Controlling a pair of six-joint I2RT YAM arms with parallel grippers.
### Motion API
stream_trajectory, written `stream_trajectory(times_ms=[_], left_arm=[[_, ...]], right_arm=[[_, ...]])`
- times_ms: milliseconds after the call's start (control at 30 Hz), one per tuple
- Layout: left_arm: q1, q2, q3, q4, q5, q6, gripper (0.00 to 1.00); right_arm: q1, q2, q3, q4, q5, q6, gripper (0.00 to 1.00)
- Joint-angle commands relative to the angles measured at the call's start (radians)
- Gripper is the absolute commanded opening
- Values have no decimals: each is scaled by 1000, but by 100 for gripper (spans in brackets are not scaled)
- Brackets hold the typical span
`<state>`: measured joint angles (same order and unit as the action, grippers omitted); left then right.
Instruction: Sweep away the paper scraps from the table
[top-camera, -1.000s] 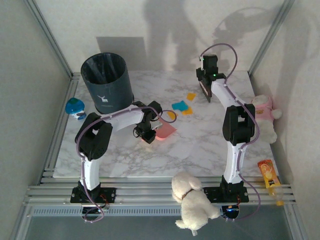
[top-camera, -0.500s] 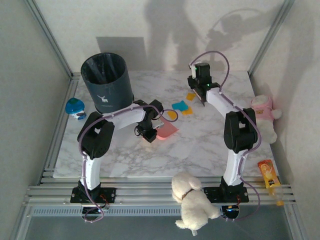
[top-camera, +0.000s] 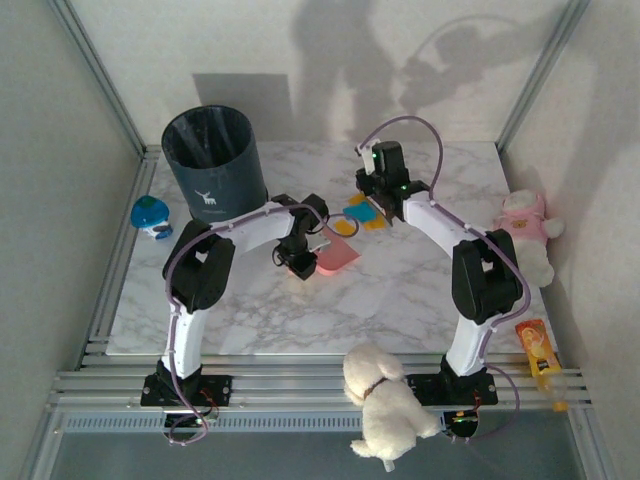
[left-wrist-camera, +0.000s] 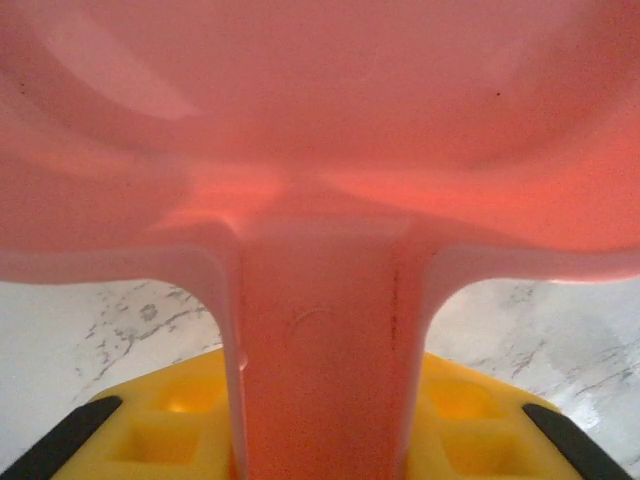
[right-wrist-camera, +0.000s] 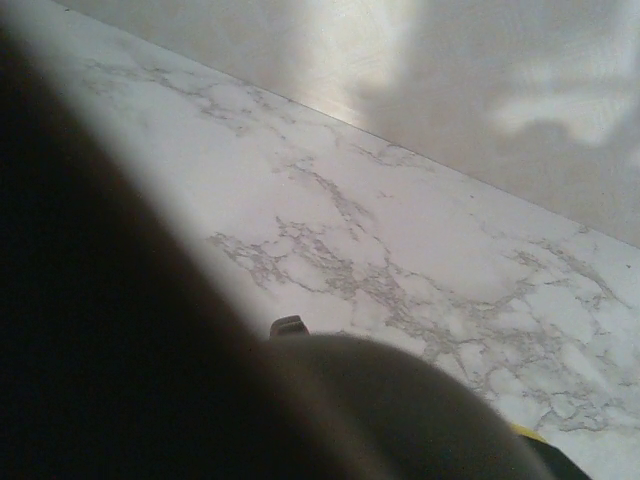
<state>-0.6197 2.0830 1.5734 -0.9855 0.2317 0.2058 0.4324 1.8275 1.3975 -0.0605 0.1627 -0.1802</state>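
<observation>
Pink plastic crowds my left wrist view: the pink dustpan (left-wrist-camera: 320, 120), its handle clamped tight in the left gripper (left-wrist-camera: 325, 425). From above, the pan lies low on the tabletop (top-camera: 400, 295), and its mouth seems turned toward the paper scraps (top-camera: 358, 211). They are a small cluster of teal and orange pieces just beyond its lip, near the middle of the marble. The right gripper (top-camera: 381, 205) hangs at the far side of that cluster, over the outer pieces. Its own camera is half blocked by a dark blur, the brush that its jaws are closed on.

I judge the step in hand to be pushing the scraps into the pan. To do it well I would hold the pan's front edge flat against the marble so thin paper cannot slip beneath. I would drag the right side low and slow toward the lip, gathering the outermost orange piece first. Quick strokes would likely scatter such light scraps.
</observation>
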Motion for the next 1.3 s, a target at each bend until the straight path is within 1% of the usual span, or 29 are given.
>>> stream_trajectory(times_ms=[0, 167, 533, 733, 1000, 1167, 1267], left_arm=[[23, 27, 19, -47, -15, -12, 0], [41, 32, 22, -44, -12, -15, 0], [41, 48, 43, -60, -20, 4, 0], [40, 44, 45, -78, -23, 1, 0], [38, 30, 41, -86, -18, 1, 0], [27, 27, 31, -89, -20, 0, 0], [21, 20, 23, -90, -18, -1, 0]], right_arm=[[27, -21, -48, -100, -56, 34, 0], [48, -59, -70, -115, -84, 50, 0], [86, -113, -102, -125, -128, 81, 0], [104, -141, -101, -135, -127, 94, 0], [121, -184, -105, -146, -173, 115, 0], [123, -207, -114, -124, -172, 145, 0], [122, -224, -124, -97, -132, 177, 0]])
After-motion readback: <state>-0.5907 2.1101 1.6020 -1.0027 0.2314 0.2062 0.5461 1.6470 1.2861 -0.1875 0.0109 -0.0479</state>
